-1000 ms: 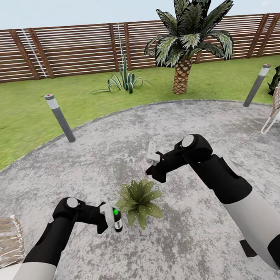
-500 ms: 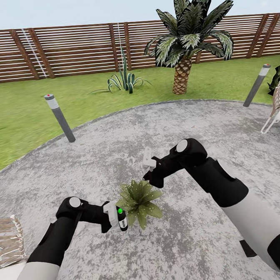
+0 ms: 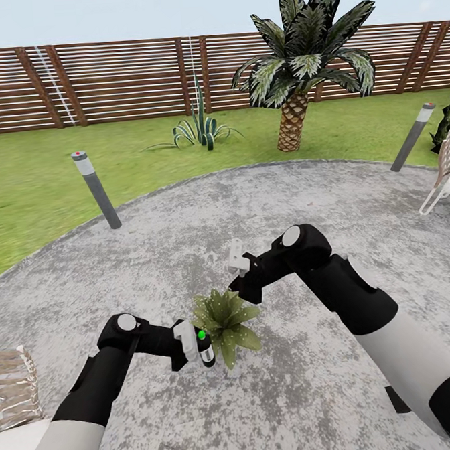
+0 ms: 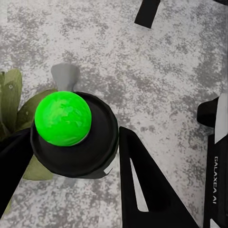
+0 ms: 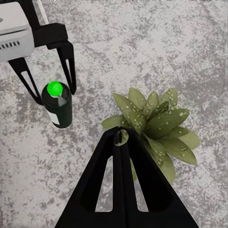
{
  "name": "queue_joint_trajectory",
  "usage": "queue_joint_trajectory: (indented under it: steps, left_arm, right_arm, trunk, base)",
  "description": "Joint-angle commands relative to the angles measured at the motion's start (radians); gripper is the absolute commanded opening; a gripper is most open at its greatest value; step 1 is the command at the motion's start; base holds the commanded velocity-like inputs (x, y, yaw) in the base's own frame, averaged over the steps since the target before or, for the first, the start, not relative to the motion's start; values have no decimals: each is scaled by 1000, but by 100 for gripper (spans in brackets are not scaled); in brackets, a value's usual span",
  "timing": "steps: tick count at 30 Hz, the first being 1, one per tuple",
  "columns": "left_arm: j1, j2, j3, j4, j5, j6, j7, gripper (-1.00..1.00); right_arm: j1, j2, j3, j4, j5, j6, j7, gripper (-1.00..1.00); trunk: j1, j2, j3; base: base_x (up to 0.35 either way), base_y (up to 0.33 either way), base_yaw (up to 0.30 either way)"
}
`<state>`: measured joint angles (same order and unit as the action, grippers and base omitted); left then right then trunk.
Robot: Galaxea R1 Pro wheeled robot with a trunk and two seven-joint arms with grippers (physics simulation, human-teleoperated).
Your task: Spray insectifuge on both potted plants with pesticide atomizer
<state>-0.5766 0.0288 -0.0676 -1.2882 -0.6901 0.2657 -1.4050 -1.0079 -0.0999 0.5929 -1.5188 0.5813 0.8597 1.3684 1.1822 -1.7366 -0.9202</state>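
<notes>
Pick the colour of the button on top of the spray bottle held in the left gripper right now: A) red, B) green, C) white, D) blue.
B: the pesticide atomizer, clamped in the left gripper beside the potted plant, shows a bright green ball-shaped button on its dark cap in the left wrist view, and the right wrist view shows the same green top.

The left gripper, clamped on the pesticide atomizer, has slid right and a little farther away over the last second, so the bottle now stands just beside the potted plant, at its near-left leaves. The right gripper has eased left and slightly down above the plant's far side. The speckles on the leaves seem unchanged, though they are hard to compare.
</notes>
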Motion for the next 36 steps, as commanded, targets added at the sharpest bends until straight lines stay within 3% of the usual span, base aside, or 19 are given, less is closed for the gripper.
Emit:
queue_joint_trajectory:
  steps: [1, 7, 11, 15, 20, 23, 36]
  left_arm:
    - [-1, -1, -1, -3, -3, 13, -6, -100]
    - [-2, -3, -1, -29, -3, 25, -9, -100]
    - [-3, -32, -1, -36, -7, 31, -9, -100]
    - [-9, -54, -4, -36, -13, 83, -8, -100]
    - [-12, -57, -18, -36, -17, 115, -5, -100]
    - [-15, -58, -20, -36, -18, 133, -4, -100]
    - [-55, -57, -33, -41, -15, 177, -5, -100]
  right_arm:
    - [-1, 0, 0, -1, 8, 7, 7, -100]
    - [1, 3, -2, -2, 8, 4, 3, -100]
    - [3, 5, 0, -2, 7, 1, 2, -100]
    - [5, 12, 2, -1, 4, -5, 0, -100]
    - [7, 57, 1, -1, 5, -14, 0, -100]
    - [8, 69, 1, 0, 6, -17, -1, -100]
    - [26, 77, 1, 0, 4, -45, -2, -100]
  trunk:
    - [0, 0, -1]
    - [0, 0, -1]
    - [0, 0, -1]
    - [0, 0, -1]
    - [0, 0, -1]
    - [0, 0, -1]
    - [0, 0, -1]
  base:
    - [0, 0, 0]
    - [0, 0, 0]
    - [0, 0, 0]
    - [0, 0, 0]
    - [0, 0, 0]
    - [0, 0, 0]
    - [0, 0, 0]
